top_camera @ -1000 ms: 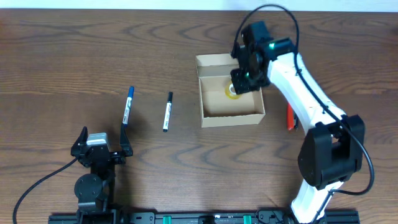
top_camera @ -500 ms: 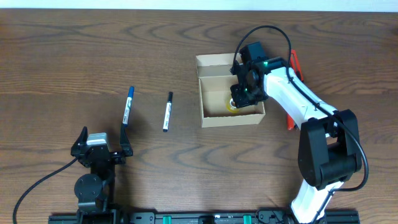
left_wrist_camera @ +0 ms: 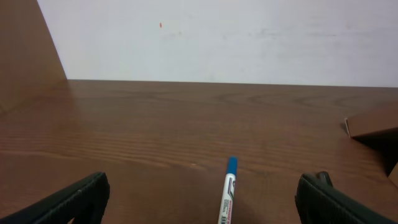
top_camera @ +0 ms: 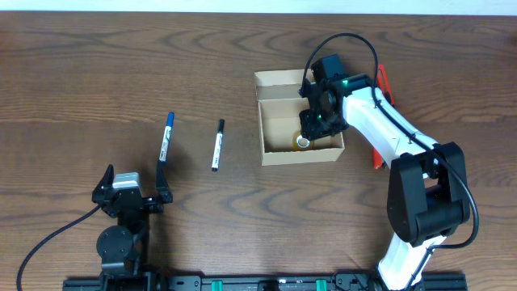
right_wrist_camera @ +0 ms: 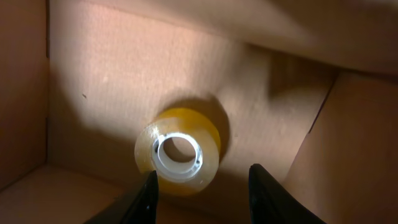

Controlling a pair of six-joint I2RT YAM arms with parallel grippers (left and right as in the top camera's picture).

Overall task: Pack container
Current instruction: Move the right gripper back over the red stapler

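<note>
The right gripper (top_camera: 312, 128) is hanging inside the box (top_camera: 279, 149), right of centre in the overhead frame. Its fingers are parted and gripping nothing. A yellow tape roll (right_wrist_camera: 178, 153) is lying flat on the cardboard floor just past the fingertips, and the left-hand finger (right_wrist_camera: 147, 198) in the wrist view is sitting right at the roll's rim. That closeness is looking like the main hazard. If the arm is lifting out at any slant, that finger could be catching the rim, tipping the roll onto its edge or dragging it up the wall. The gripper is also crowding the box's right wall and the open lid flap (top_camera: 279, 79) at the upper edge. A careless exit could therefore be nudging the light box across the table (top_camera: 81, 65) or folding the flap inward. At lower left, the left gripper (top_camera: 133, 188) is resting wide open and empty. A blue marker (top_camera: 166, 137) and a black marker (top_camera: 216, 145) are waiting just above it, well apart from the box. Should the roll be settling mid-floor, those markers may be finding too little room to lie flat. A red item (top_camera: 376, 158) is peeking out beside the right arm and could be getting swept aside.
</note>
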